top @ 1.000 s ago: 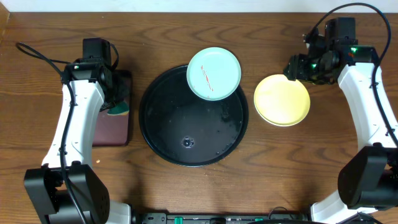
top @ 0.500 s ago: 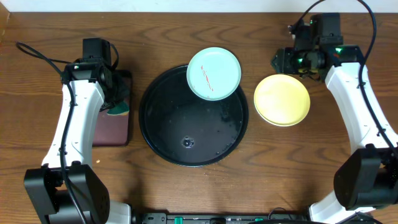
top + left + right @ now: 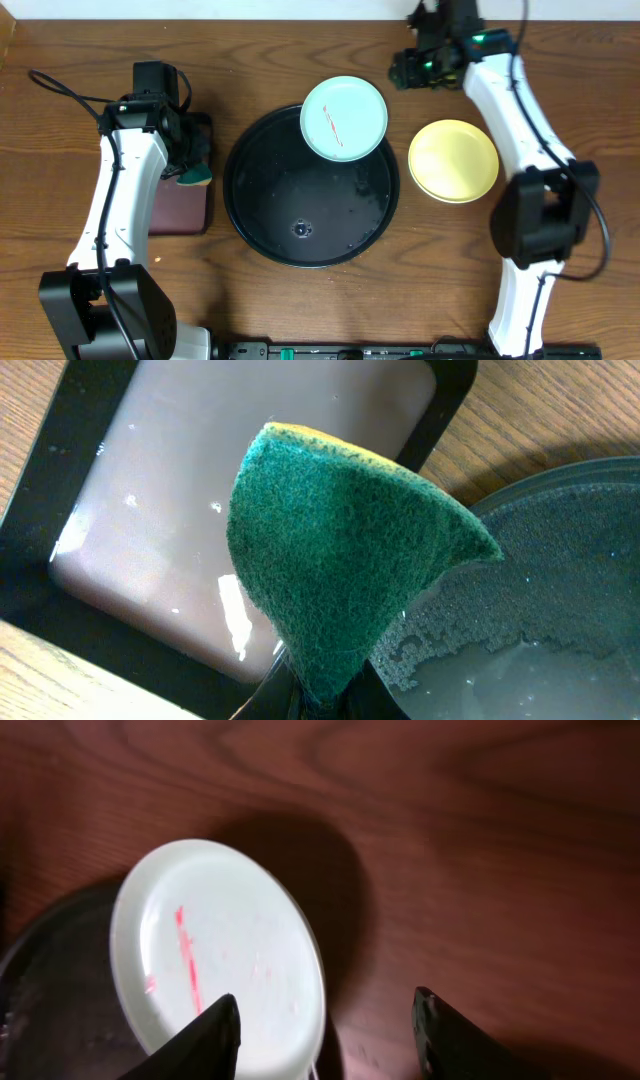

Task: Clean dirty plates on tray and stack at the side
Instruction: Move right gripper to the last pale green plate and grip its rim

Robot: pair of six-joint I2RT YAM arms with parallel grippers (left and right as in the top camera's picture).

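Blue-green plate: red smear, unwiped, overlapping the tray rim, just ahead of the right gripper, whose jaws are spread and empty.
Yellow plate: off-tray, apparently clean, apart from both jaws.
Left gripper: clenched on sponge.
Judged roughly half done.

One teal plate, one yellow plate, two trays, one sponge.
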